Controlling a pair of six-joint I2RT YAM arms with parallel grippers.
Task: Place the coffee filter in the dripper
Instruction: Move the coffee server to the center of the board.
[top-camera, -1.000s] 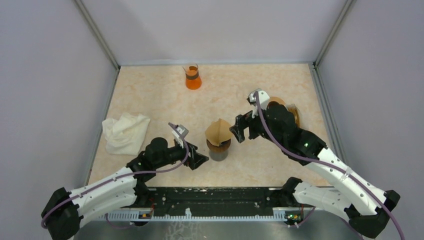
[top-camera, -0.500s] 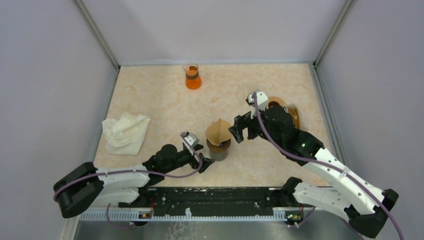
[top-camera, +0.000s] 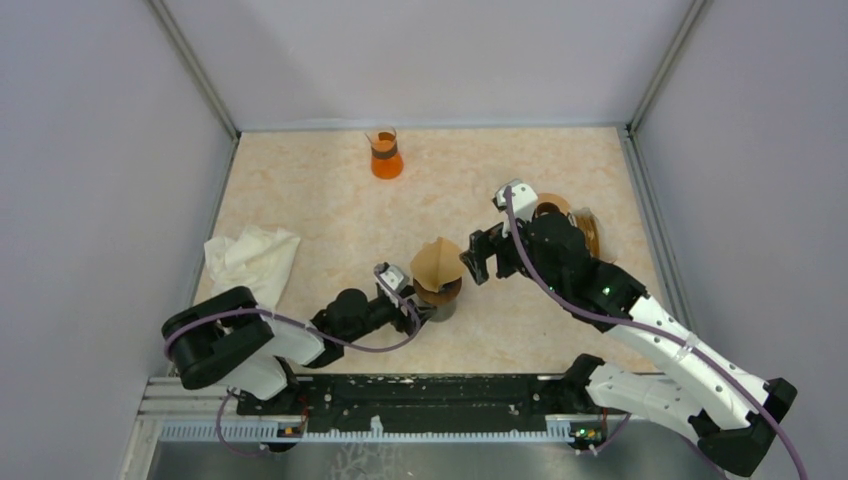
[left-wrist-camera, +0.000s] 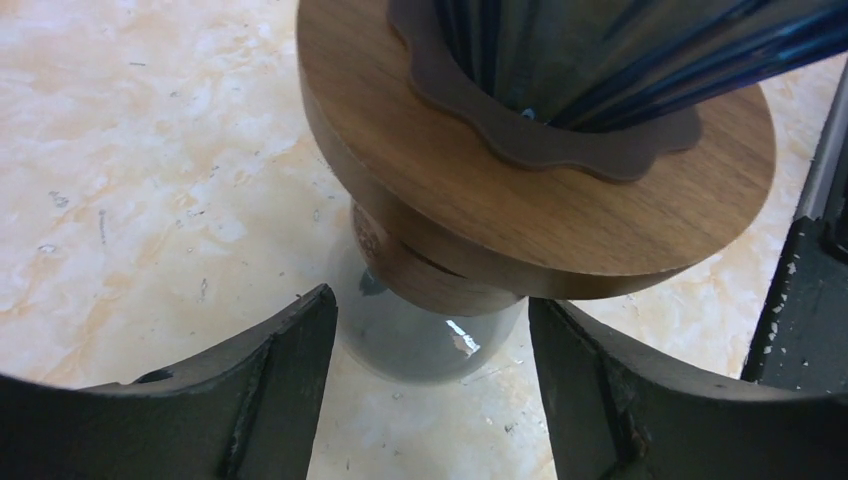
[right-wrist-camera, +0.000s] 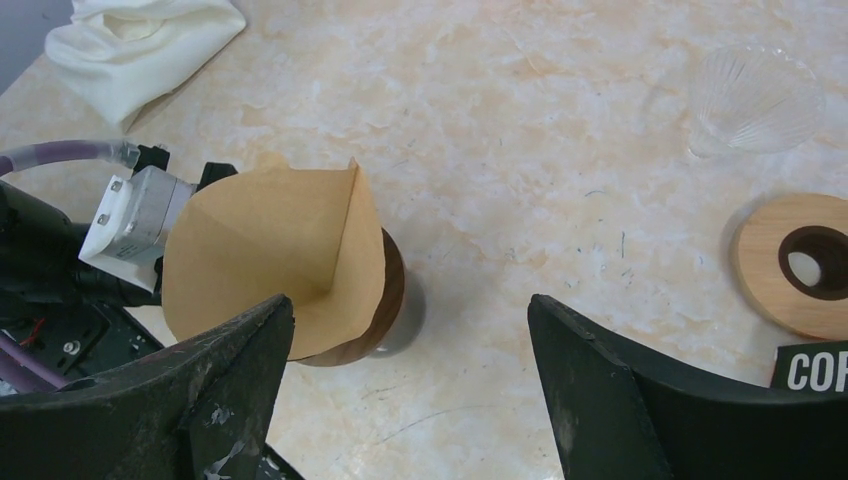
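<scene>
The dripper (top-camera: 438, 297) stands mid-table: a dark ribbed cone (left-wrist-camera: 600, 60) in a wooden collar (left-wrist-camera: 540, 200) on a small glass base (left-wrist-camera: 430, 345). The brown paper coffee filter (top-camera: 436, 262) sits in its top, opened into a cone (right-wrist-camera: 270, 255) and standing well above the collar. My left gripper (top-camera: 420, 308) lies low at the dripper's left. It is open (left-wrist-camera: 432, 300), one jaw on each side of the glass base with a gap to the glass. My right gripper (top-camera: 478, 258) hangs open just right of the filter, empty (right-wrist-camera: 410, 300).
A crumpled white cloth (top-camera: 250, 265) lies at the left edge. An orange flask (top-camera: 386, 155) stands at the back. Behind my right arm lie a wooden ring (right-wrist-camera: 800, 265) and a clear ribbed glass cone (right-wrist-camera: 755, 100).
My left arm has stretched forward and right, bringing its gripper from left of the dripper down around the glass base, with the jaws somewhat narrower. The right gripper has barely shifted.
</scene>
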